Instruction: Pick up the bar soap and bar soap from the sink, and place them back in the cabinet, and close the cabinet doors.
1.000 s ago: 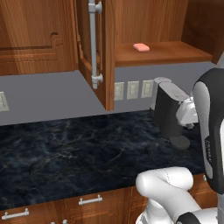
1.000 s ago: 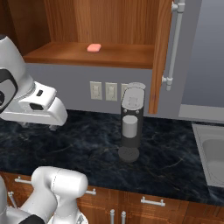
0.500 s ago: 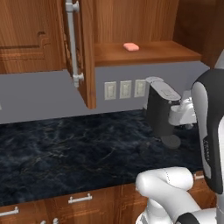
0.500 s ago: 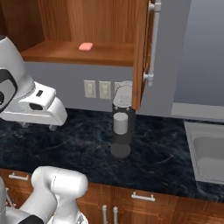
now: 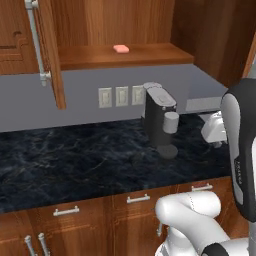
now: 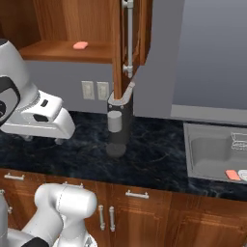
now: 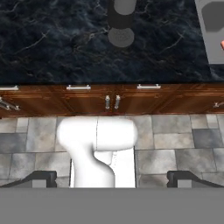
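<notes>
Soap in sink, fingers far off

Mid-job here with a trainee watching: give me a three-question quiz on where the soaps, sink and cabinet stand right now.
1. True or false: one bar soap already lies on the cabinet shelf.
2. Where is the other bar soap? A) on the counter B) in the sink C) between the jaws
3. Fill in: the cabinet doors are ____.

Key: 1 true; 2 B; 3 open.

The gripper has its fingertips wide apart with nothing between them, pointing down at the floor.
</notes>
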